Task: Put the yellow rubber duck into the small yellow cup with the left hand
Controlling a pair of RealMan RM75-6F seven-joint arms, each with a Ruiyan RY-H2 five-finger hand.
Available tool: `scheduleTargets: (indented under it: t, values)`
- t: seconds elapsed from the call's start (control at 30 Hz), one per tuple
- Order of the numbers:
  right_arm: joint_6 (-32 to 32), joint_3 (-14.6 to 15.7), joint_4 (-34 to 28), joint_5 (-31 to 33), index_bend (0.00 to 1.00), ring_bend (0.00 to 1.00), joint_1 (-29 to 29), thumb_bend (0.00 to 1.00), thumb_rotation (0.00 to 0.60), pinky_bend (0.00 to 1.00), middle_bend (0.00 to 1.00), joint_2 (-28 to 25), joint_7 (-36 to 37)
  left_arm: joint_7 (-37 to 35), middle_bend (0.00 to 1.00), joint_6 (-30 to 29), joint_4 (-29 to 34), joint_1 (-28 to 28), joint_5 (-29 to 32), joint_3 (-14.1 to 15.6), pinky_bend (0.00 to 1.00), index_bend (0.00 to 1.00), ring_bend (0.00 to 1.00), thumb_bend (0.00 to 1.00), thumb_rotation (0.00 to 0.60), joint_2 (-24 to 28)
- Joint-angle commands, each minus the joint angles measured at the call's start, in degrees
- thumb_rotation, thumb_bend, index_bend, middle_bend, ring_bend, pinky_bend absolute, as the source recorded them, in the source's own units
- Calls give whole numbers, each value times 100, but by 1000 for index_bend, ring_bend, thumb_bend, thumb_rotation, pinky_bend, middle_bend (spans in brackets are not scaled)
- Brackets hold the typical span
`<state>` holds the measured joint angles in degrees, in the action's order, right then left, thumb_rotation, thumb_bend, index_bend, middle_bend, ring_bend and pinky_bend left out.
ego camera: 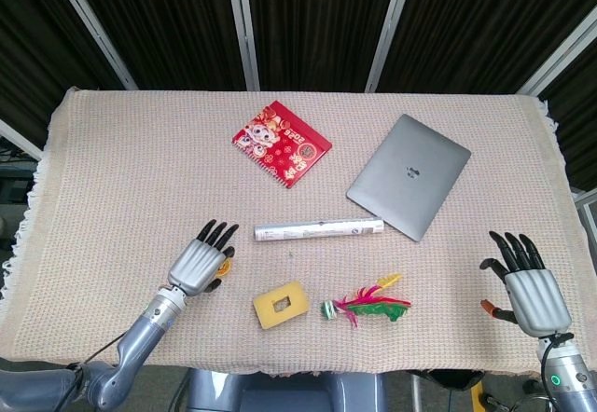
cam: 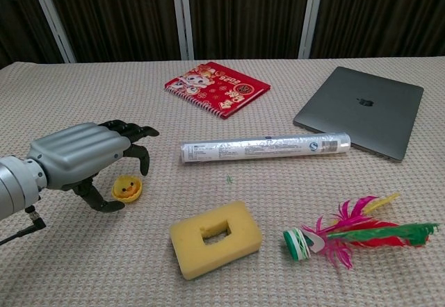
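Left hand (cam: 80, 158) curled, fingers apart; right hand (ego camera: 528, 286) spread, palm down.

1. The left hand (ego camera: 198, 263) hovered over the worktop (ego camera: 112, 170), fingers spread, with a bit of the yellow rubber duck (ego camera: 223, 267) showing at its fingertips.
2. The right hand (ego camera: 528, 287) lay open near the right edge.
3. A yellow sponge (ego camera: 280, 304) sat beside a feathered shuttlecock (ego camera: 366, 304).
4. A rolled tube (ego camera: 318, 230), a red booklet (ego camera: 281, 143) and a laptop (ego camera: 409, 175) lay farther back.
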<state>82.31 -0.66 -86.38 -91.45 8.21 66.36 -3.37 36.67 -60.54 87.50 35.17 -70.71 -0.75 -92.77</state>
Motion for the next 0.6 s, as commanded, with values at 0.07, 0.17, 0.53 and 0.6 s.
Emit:
scheduleTargets:
  t: [0.07,0.17,0.53,0.6]
  values:
    - [0,0,5,-1,394,0,0,0,600,0,57,3,0,-9,0,-9,13,-5,-5,-9,31,342,0,231,600,28]
    - [0,1,-2,-3,394,0,1,0,600,0,58,-2,-4,-6,0,-35,30,-12,9,-37,31,289,0,213,600,95]
    - [-3,6,17,-23,394,0,8,0,600,0,57,5,-24,-280,0,-879,831,-243,-886,-75,25,181,0,152,600,1369]
    - [-8,10,19,-23,393,0,7,0,600,0,57,8,-19,-410,0,-1107,920,-370,-1185,41,17,180,0,152,600,1710]
